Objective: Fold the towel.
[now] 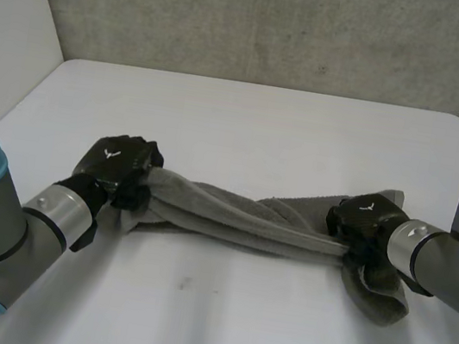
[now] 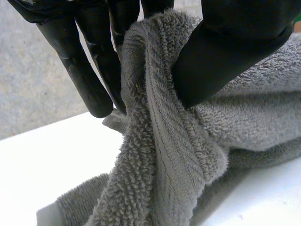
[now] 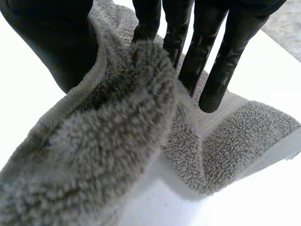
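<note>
One end of the grey towel [image 1: 248, 223] is pinched between the thumb and the fingers of the left hand [image 1: 115, 168]. The other end is clamped in the same way by the right hand [image 1: 363, 224]. The towel is bunched into a thick band stretched between both hands, and a loose end beyond the right hand is laid on the white surface [image 1: 264, 116]. A grey wall [image 1: 262, 20] is seen behind the surface.
</note>
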